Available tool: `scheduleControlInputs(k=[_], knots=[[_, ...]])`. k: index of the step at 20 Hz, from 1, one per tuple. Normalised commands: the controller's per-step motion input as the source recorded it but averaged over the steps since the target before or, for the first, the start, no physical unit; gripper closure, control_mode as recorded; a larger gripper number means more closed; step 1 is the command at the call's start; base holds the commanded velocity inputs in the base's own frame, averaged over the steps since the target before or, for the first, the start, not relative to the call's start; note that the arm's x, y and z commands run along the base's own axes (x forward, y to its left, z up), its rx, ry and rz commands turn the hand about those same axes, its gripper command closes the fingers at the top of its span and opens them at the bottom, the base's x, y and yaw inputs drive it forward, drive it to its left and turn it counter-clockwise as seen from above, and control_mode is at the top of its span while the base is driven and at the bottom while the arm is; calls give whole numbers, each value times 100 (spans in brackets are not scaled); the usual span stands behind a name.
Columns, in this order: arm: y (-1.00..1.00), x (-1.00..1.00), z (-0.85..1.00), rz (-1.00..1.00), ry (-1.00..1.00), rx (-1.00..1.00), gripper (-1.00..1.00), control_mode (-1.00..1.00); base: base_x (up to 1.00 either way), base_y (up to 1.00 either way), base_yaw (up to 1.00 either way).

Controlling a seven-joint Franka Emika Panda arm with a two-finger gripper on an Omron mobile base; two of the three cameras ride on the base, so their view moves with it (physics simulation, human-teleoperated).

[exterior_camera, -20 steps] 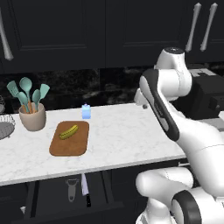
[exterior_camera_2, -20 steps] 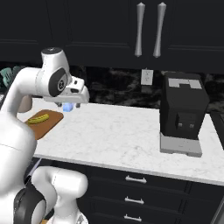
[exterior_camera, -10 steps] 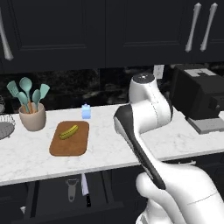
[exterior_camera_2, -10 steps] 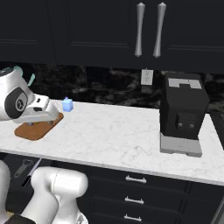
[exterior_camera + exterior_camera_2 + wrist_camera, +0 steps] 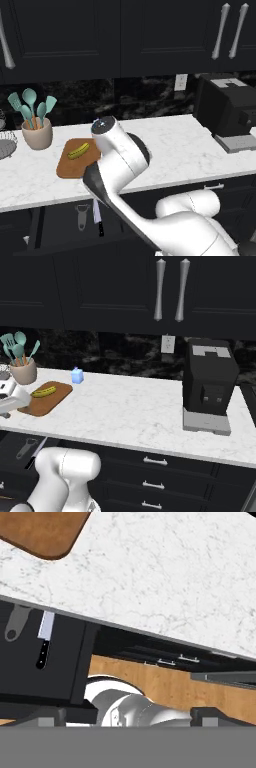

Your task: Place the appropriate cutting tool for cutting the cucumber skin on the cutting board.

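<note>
The cutting tool, a small dark-grey peeler, lies in the open drawer under the counter, beside a silver-bladed knife. The yellow-green cucumber rests on the brown cutting board, which is on the counter just above that drawer. My gripper is open, its two dark tips far apart with nothing between them. It looks down past the counter's front edge at the drawer, right of the peeler and knife. My white hand hangs at the board's near corner.
A beige holder with teal utensils stands left of the board, and a small blue bottle stands behind it. The black coffee machine is at the counter's right end. The white marble counter and its front edge lie above the drawer.
The arm has swung left and down, from above the counter's middle to its front edge by the board. The jaws have stayed wide open.
</note>
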Motion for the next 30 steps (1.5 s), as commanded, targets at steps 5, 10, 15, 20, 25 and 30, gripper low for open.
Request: scheduleControlInputs(k=[5,10,15,20,25,30], knots=[[59,-20,-20,1,11,0,-100,-100,0,0,0],[51,-28,-39,7,20,0,-100,-100,0,0,0],[34,-15,-40,6,15,0,-100,-100,0,0,0],[27,-1,-22,6,20,0,-100,-100,0,0,0],[24,0,-39,7,19,0,-100,-100,0,0,0],[12,2,-45,2,3,1,-100,-100,0,0,0]])
